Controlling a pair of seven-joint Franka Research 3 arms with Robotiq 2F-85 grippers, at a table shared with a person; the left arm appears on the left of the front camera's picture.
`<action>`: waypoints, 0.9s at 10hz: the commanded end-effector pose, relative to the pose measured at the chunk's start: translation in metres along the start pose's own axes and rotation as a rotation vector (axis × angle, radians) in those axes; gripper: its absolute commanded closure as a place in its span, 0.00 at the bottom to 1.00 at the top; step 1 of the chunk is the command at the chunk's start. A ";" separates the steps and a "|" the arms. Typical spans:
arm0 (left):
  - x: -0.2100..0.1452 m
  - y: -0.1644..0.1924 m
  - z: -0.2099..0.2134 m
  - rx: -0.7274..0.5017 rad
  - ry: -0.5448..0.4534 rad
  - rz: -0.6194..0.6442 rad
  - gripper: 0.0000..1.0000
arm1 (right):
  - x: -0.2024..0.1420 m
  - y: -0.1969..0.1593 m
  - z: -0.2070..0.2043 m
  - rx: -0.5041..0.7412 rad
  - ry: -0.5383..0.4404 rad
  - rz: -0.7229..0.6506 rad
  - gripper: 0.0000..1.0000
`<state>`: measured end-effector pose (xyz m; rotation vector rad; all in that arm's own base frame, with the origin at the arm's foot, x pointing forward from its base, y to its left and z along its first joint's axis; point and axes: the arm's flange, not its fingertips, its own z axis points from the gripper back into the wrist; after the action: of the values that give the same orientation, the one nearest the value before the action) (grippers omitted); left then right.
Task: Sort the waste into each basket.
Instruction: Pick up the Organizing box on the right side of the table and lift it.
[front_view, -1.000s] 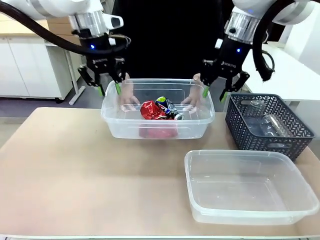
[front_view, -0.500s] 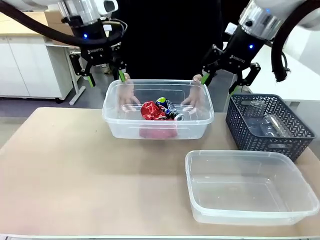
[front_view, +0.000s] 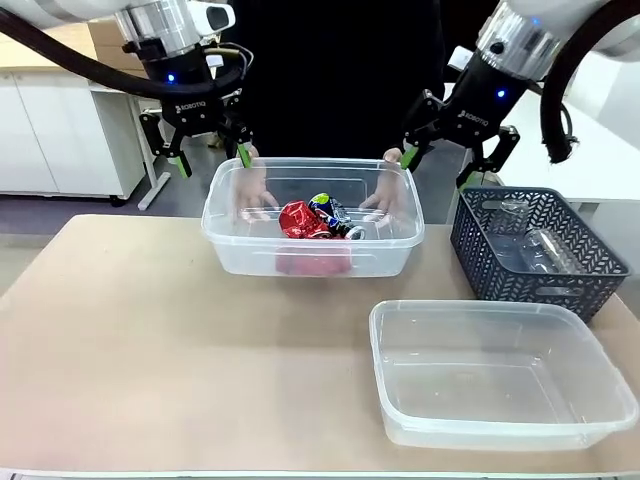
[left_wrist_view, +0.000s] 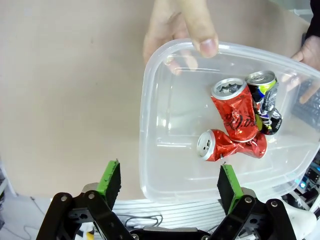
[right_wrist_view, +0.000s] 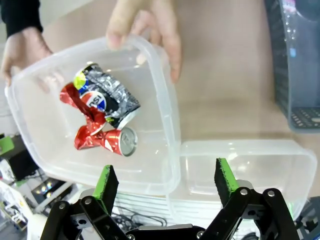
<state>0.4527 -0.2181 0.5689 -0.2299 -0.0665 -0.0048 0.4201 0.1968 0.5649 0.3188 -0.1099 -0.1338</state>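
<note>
A clear tub (front_view: 230, 245) at the far middle of the table holds the waste: two crushed red cans (front_view: 300, 221) and a dark blue can (front_view: 335, 213). A person's hands (front_view: 256, 194) grip its far rim. My left gripper (front_view: 212, 160) hangs open above the tub's far left corner, and my right gripper (front_view: 437, 166) hangs open above its far right corner, both with nothing between the fingers. In the left wrist view, the left gripper (left_wrist_view: 170, 181) looks down on the tub rim (left_wrist_view: 146, 125) and red cans (left_wrist_view: 234, 116). From the right wrist, the right gripper (right_wrist_view: 166, 181) stands over the tub's right wall.
A second clear tub (front_view: 388, 330) sits empty at the near right. A dark grey lattice basket (front_view: 520, 270) at the far right holds clear bottles (front_view: 545, 250). The near left of the tabletop (front_view: 140, 350) is bare.
Both grippers have opened wide and risen away from the tub's far corners. The tub stays in the person's hands and has shifted slightly left.
</note>
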 end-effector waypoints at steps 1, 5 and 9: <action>-0.001 0.000 0.003 0.009 0.001 -0.001 0.00 | -0.001 0.002 0.003 -0.006 -0.006 -0.013 0.00; 0.000 0.000 0.001 -0.001 -0.002 0.000 0.00 | -0.001 0.002 0.003 -0.006 -0.006 -0.013 0.00; -0.011 -0.126 -0.035 -0.181 0.056 0.108 0.00 | -0.084 -0.125 0.028 -0.114 -0.032 0.192 0.00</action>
<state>0.4401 -0.3179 0.5758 -0.3909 -0.0465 0.0522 0.3550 0.1322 0.5602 0.2310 -0.1288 -0.0361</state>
